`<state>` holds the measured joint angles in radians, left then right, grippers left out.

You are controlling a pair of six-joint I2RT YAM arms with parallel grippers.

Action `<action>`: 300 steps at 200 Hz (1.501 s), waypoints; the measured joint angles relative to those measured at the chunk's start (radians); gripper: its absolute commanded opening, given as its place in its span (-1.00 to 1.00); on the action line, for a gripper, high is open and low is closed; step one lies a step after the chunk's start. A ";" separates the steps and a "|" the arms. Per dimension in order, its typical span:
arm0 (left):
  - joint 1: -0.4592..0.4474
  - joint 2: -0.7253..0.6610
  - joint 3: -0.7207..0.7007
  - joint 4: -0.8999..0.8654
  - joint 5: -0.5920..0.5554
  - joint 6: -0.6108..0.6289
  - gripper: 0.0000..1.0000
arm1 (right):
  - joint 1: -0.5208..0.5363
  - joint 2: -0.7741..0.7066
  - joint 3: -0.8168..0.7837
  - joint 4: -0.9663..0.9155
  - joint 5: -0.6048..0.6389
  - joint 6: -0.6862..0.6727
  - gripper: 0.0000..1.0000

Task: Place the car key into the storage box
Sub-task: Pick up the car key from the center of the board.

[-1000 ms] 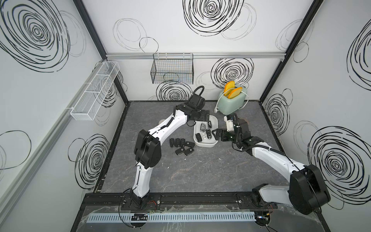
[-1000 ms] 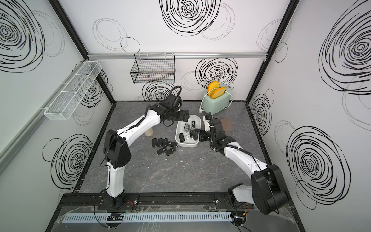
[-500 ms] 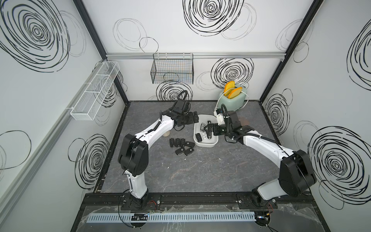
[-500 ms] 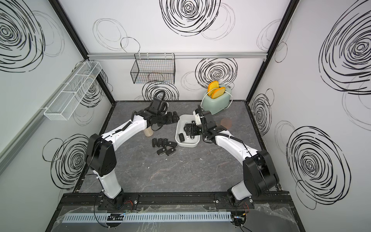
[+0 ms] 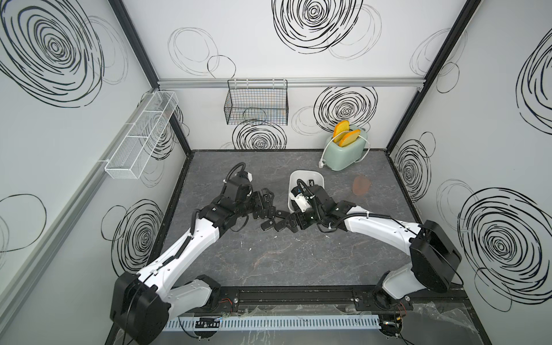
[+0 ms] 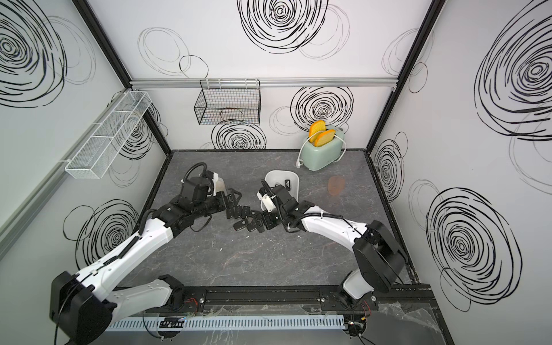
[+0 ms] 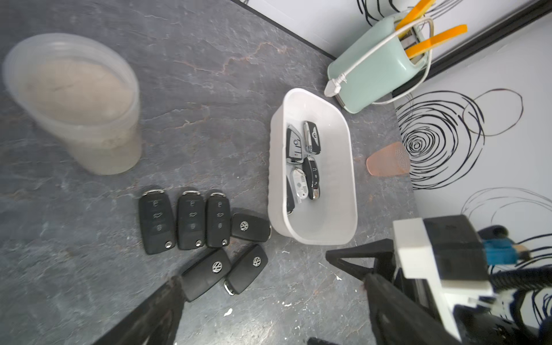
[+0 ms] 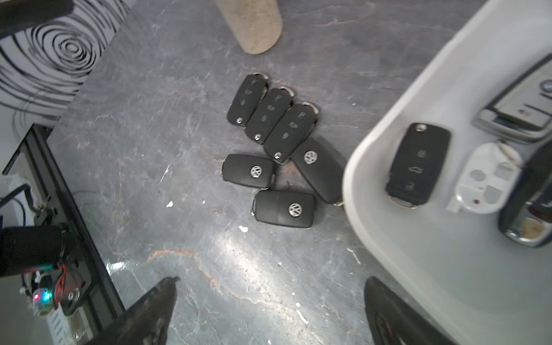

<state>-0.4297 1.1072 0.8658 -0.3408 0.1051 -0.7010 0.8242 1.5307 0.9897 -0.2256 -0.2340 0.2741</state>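
Note:
Several black car keys (image 7: 191, 221) lie in a cluster on the dark table, just left of the white storage box (image 7: 325, 218); the cluster shows in both top views (image 5: 268, 222) (image 6: 242, 224) and in the right wrist view (image 8: 268, 116). The box (image 5: 319, 178) (image 6: 294, 179) (image 8: 433, 268) holds several keys, among them a black flip key (image 8: 418, 164). My left gripper (image 7: 273, 280) (image 5: 263, 206) hovers open at the cluster's left. My right gripper (image 8: 271, 280) (image 5: 294, 222) stands open at the box's front corner, beside the cluster. Neither holds anything.
A translucent tub of beige stuff (image 7: 74, 98) stands left of the keys. A mint toaster (image 5: 346, 149) with orange toast is at the back right, and a pink cup (image 5: 360, 185) is right of the box. A black wire basket (image 5: 256, 104) and a white mesh tray (image 5: 140, 140) hang on the walls.
Both grippers have come forward from around the box to the key cluster, the left from behind the box, the right from its right side across it. Both stayed open.

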 measured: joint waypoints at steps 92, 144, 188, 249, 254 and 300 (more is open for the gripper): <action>0.261 -0.157 -0.206 -0.016 0.128 -0.017 0.96 | 0.097 0.231 0.112 0.005 -0.019 -0.115 0.98; 0.315 -0.148 -0.240 -0.008 0.186 0.005 0.96 | 0.098 0.356 0.210 0.009 0.010 -0.201 0.98; 0.317 -0.143 -0.250 0.010 0.210 0.031 0.96 | 0.097 0.416 0.246 0.018 0.021 -0.236 0.98; 0.323 -0.146 -0.281 0.015 0.240 0.052 0.96 | 0.111 0.438 0.253 -0.023 0.040 -0.245 0.98; 0.325 -0.146 -0.282 0.018 0.243 0.054 0.96 | 0.114 0.437 0.252 -0.026 0.045 -0.248 0.98; 0.327 -0.144 -0.282 0.040 0.265 0.058 0.96 | 0.136 0.430 0.247 -0.055 0.105 -0.254 0.87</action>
<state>-0.1024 0.9634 0.5842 -0.3012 0.3702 -0.6426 0.9600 1.9606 1.2366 -0.2806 -0.1295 0.0196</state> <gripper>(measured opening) 0.982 0.967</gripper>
